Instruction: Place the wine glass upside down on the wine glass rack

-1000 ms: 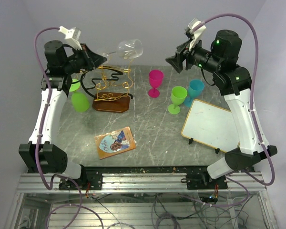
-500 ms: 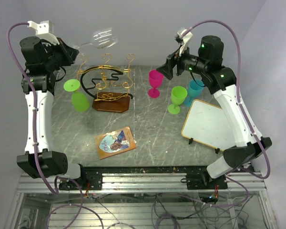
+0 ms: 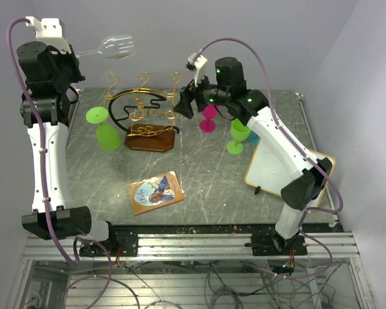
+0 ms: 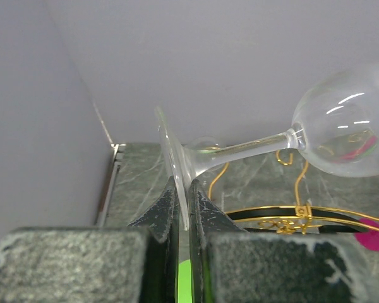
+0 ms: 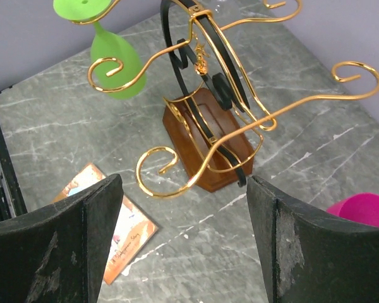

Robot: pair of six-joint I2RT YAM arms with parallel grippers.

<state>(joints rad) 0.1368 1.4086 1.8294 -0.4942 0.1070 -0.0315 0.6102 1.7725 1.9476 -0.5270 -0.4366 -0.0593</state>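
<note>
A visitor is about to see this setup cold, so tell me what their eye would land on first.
The clear wine glass lies sideways in mid-air, high at the far left, with the left gripper pinching its foot. Near it stands the gold wire rack, with a lime-green goblet hanging upside down from a curl on its left side. The right gripper hovers open beside the rack's right side.

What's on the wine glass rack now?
One green goblet hangs upside down from a left-side arm of the wine glass rack; other arms bare but for a clear wine glass upside down at the back left. Its foot covers the hook.
</note>
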